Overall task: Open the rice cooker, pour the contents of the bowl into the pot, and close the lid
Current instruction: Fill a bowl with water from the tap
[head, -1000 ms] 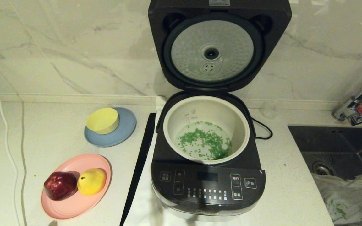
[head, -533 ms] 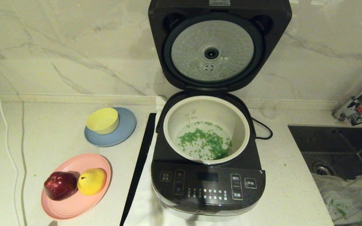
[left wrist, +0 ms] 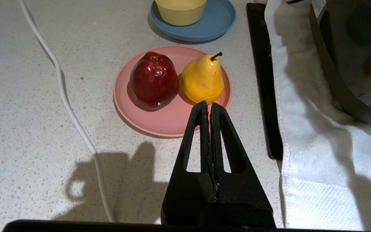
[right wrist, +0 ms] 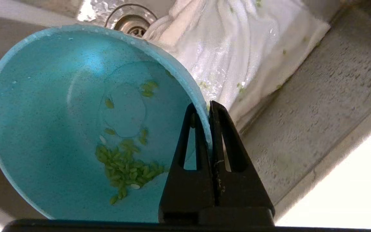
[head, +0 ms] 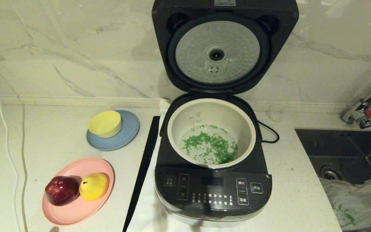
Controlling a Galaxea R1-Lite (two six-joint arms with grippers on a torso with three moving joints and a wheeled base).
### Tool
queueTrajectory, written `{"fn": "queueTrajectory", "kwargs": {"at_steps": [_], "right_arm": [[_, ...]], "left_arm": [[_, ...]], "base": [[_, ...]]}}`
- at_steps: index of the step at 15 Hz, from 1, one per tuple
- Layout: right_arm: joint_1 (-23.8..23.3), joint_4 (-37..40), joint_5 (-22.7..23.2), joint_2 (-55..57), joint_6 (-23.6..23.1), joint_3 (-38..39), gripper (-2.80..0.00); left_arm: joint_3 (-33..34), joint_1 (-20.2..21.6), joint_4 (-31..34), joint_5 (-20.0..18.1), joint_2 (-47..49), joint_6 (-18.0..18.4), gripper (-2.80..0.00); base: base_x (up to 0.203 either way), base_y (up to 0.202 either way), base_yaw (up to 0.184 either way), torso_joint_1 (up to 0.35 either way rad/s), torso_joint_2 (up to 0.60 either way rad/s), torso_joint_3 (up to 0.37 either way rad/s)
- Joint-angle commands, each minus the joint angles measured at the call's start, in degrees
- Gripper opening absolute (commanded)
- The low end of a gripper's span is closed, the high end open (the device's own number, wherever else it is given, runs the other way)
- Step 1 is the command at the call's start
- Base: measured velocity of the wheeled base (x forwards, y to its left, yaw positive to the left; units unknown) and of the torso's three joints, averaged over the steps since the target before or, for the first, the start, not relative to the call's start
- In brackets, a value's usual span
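While head view stays unchanged | right pincer [right wrist: 208, 108] clamps bowl [right wrist: 76, 129] rim

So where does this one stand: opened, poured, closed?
Opened: the lid stands upright behind the rice cooker. Poured, mostly: green bits lie in the pot, though some cling inside the bowl. In hand: the right gripper pinches the tilted bowl's rim over the sink. The left gripper, shut, hovers near the pink plate. Left: closing the lid.
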Motion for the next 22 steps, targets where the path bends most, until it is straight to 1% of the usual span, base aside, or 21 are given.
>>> {"fn": "queueTrajectory", "kwargs": {"at_steps": [1, 5, 7, 9, 13, 17, 22], "right_arm": [[1.27, -0.06, -1.85, 0.93, 0.45, -1.55, -2.8], [2.92, -0.06, -2.59, 1.84, 1.44, -3.41, -2.8], [4.08, -0.06, -3.94, 2.42, 3.38, -4.8, -2.8], [4.78, -0.06, -5.29, 3.29, 4.19, -7.2, -2.8], [5.53, 0.02, -5.88, 4.6, 6.06, -10.59, -2.8], [5.54, 0.64, -5.88, 4.64, 6.12, -9.81, -2.8], [5.54, 0.68, -5.97, 1.28, 5.88, -6.0, -2.8]], "left_arm": [[0.18, 0.0, -0.02, 0.04, -0.06, 0.01, -2.8], [0.18, 0.0, -0.02, 0.04, -0.04, -0.05, -2.8], [0.18, 0.0, -0.02, 0.04, -0.06, -0.05, -2.8], [0.18, 0.0, -0.02, 0.04, -0.05, -0.05, -2.8], [0.18, 0.0, -0.02, 0.04, 0.02, -0.05, -2.8], [0.18, 0.0, -0.02, 0.04, 0.02, -0.05, -2.8], [0.18, 0.0, -0.02, 0.04, 0.02, -0.04, -2.8]], "base": [[0.0, 0.0, 0.0, 0.0, 0.0, 0.0], [0.0, 0.0, 0.0, 0.0, 0.0, 0.0], [0.0, 0.0, 0.0, 0.0, 0.0, 0.0], [0.0, 0.0, 0.0, 0.0, 0.0, 0.0], [0.0, 0.0, 0.0, 0.0, 0.0, 0.0], [0.0, 0.0, 0.0, 0.0, 0.0, 0.0], [0.0, 0.0, 0.0, 0.0, 0.0, 0.0]]}}
